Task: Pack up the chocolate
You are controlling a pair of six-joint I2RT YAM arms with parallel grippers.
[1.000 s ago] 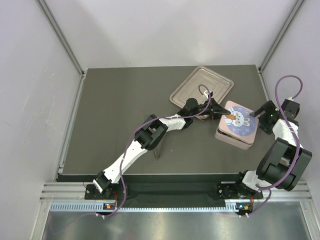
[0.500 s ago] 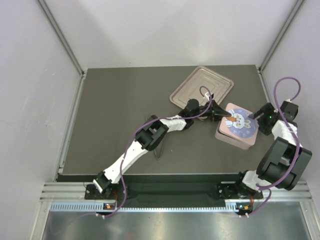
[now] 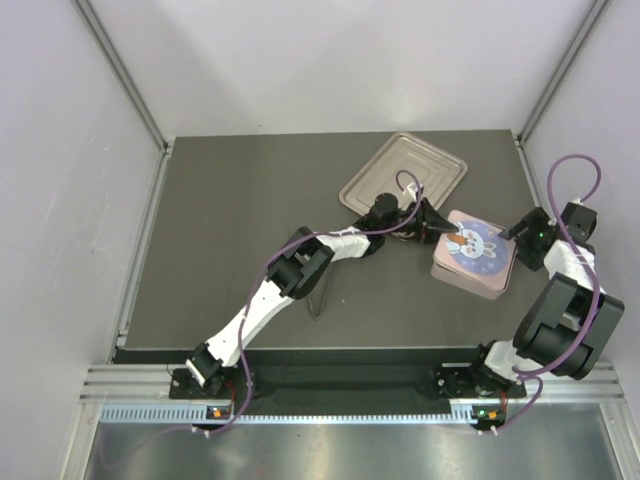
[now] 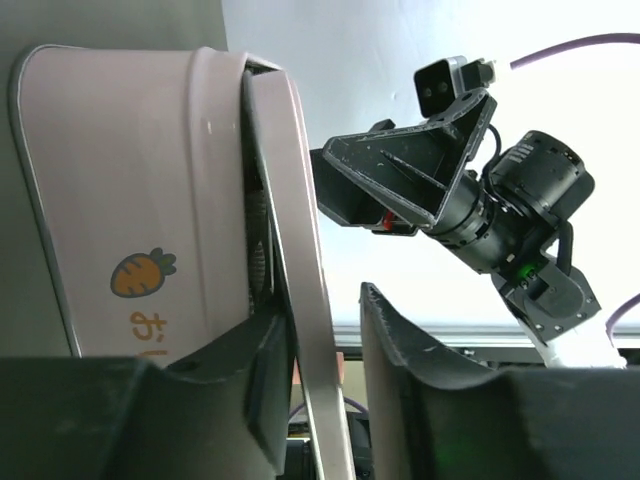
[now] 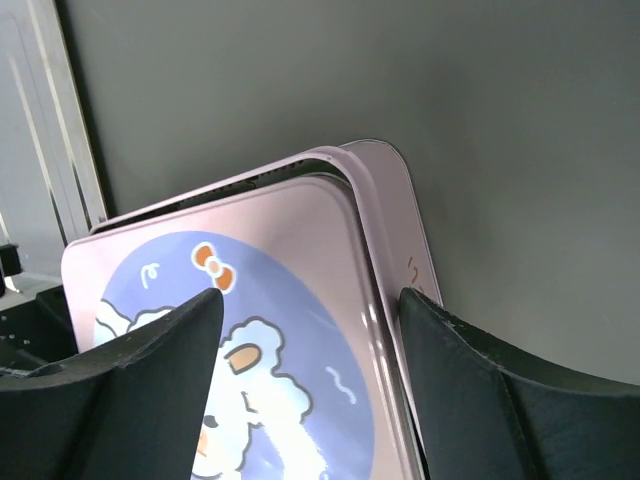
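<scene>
No chocolate is showing anywhere right now: not one piece can be made out in any view, so where it is lying cannot be told. It may be sitting inside the pink square box (image 3: 480, 272), tin by the look of it, on the right of the dark grey worktop (image 3: 240, 230), but the bunny-printed lid (image 3: 474, 245) is covering the inside. That lid is sitting slightly askew, with a dark slit showing along one edge. The left hand (image 4: 318, 305) is straddling the lid's rim with its fingers parted; one finger is lying against the underside and daylight is showing at the other, so it is not clamping. The right hand (image 5: 310, 300) is hanging over the opposite corner of the lid, fingers spread wide and holding nothing. Beyond the box the silver rectangular metal tray (image 3: 400, 172) is lying flat, and the left arm is covering its near corner. Judging by the task, the pieces are going to be tiny, light and stiff, yet smooth and easy to mark or squirt out of a pinch. A gentle fingertip grip across the sides of one piece is looking wisest.
</scene>
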